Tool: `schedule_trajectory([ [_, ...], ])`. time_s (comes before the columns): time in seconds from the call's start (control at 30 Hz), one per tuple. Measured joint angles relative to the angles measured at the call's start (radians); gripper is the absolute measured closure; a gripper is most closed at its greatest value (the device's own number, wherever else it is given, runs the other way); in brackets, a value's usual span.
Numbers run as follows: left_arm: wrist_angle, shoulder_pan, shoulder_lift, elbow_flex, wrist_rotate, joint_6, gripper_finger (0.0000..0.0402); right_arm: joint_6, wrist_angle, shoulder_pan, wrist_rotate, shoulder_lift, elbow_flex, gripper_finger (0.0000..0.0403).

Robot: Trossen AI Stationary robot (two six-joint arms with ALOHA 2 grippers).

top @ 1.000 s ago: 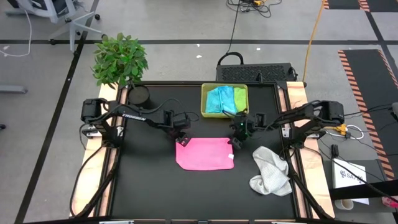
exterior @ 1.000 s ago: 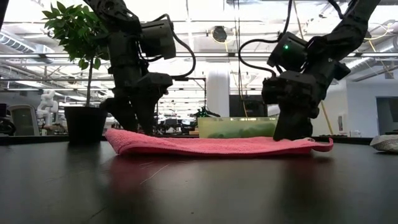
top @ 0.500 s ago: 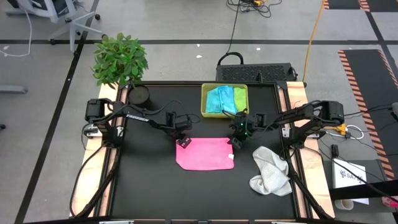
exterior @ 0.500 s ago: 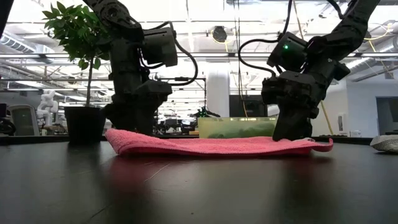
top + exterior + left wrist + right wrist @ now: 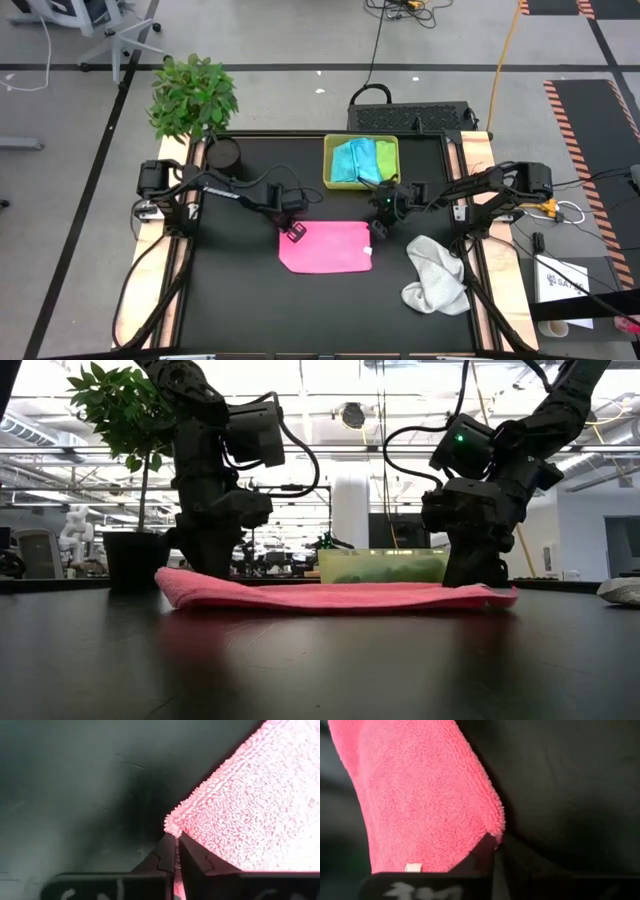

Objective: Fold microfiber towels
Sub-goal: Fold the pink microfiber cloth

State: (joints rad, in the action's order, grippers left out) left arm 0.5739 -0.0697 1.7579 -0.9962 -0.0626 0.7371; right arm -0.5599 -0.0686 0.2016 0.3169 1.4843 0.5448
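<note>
Black table (image 5: pixel 240 300) carries one pink towel (image 5: pixel 328 246), both grippers (image 5: pixel 293 231) (image 5: pixel 372 228) pinching its far corners; one white towel (image 5: pixel 436 274); two more in one tray (image 5: pixel 328 160).

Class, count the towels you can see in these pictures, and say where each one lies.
4: pink towel mid-table; white towel crumpled to its right; light blue towel and lime green towel in the tray. Others may lie hidden there.

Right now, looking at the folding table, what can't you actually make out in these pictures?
- High view: the left gripper and right gripper cover the pink towel corners, hiding the pinch.
- High view: the towels stacked in the yellow-green tray overlap, so their count is unclear.
- Low view: the white towel is cut off by the edge.
- Right wrist view: the fingertip contact is dark.
</note>
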Motion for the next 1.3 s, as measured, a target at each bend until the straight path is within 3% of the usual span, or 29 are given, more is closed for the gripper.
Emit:
schedule_trajectory([
  [0.07,0.0,0.001,-0.005,0.001,-0.006,-0.003,0.0389,0.002,-0.004,-0.001,0.001,0.0,-0.001,0.0394],
  [0.3,-0.002,0.004,-0.016,0.002,-0.002,-0.015,0.0396,-0.004,-0.007,0.0,-0.004,-0.004,-0.001,0.04],
  [0.6,0.001,0.018,-0.111,-0.002,0.096,-0.019,0.0397,-0.002,0.041,0.0,-0.106,-0.114,-0.001,0.0402],
  [0.97,-0.007,0.1,-0.136,-0.003,0.273,-0.044,0.0397,0.086,0.269,-0.055,-0.277,-0.325,-0.001,0.0402],
  [1.3,-0.01,0.176,-0.151,-0.004,0.325,-0.028,0.0399,0.109,0.293,-0.116,-0.327,-0.36,0.0,0.0403],
])
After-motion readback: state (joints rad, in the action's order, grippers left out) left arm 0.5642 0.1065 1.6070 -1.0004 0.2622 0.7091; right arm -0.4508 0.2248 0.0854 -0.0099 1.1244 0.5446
